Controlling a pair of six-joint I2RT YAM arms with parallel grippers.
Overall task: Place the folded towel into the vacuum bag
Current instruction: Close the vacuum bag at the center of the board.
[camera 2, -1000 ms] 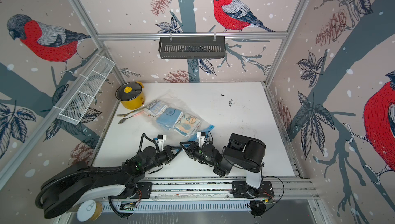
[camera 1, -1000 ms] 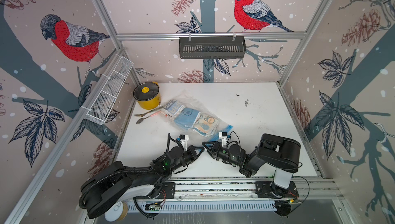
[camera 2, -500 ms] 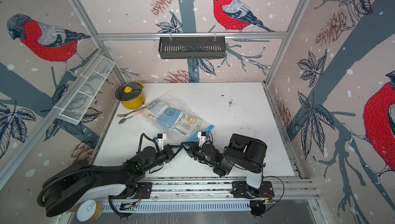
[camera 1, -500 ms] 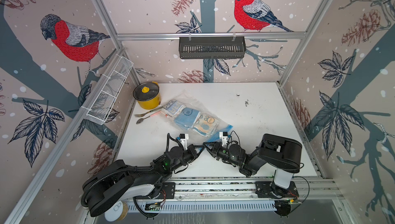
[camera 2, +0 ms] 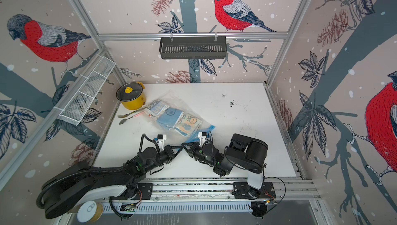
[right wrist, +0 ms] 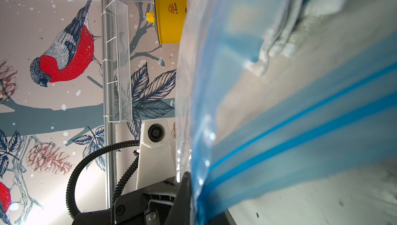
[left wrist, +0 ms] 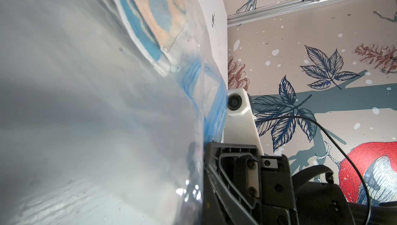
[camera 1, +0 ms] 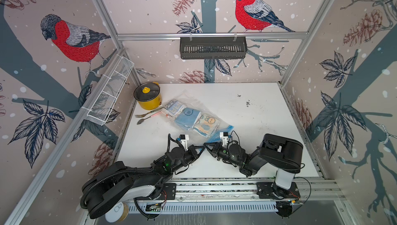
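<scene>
1. Your white table [camera 1: 247, 127] carries everything. Both sets of jaws sit low over its near part, tip to tip and almost touching each other
2. The vacuum bag [camera 1: 191, 102], clear plastic, lies on the table and runs away from the jaws toward the far left. Its near end, with the blue zip strip [right wrist: 300, 127], comes right up to both tips
3. The white wire basket [camera 1: 109, 94] on the left wall and the black slotted shelf [camera 1: 212, 48] on the back wall hang well apart from the jaws, beyond the bag
4. The yellow pot [camera 1: 148, 97] stands past the bag's far end, well away from the jaws on the left gripper's side. In the right wrist view you can read "Duck" on its side under a small duck emblem
5. Three folded towels [camera 1: 189, 116] lie side by side inside the bag. The one nearest the jaws is orange and blue with a rabbit-like cartoon figure, the middle one is blue, and the farthest is white with a blue pattern
6. Your left gripper [camera 1: 199, 148] has its jaws closed tight, pinching the bag's clear near edge
7. Your right gripper [camera 1: 206, 145] has its tip at the zip strip. The bag hides the gap, so you cannot tell how far the jaws stand or whether they hold it
8. A fork [camera 1: 146, 113] and spoon [camera 1: 142, 120] lie just beside the pot, well apart from the jaws
</scene>
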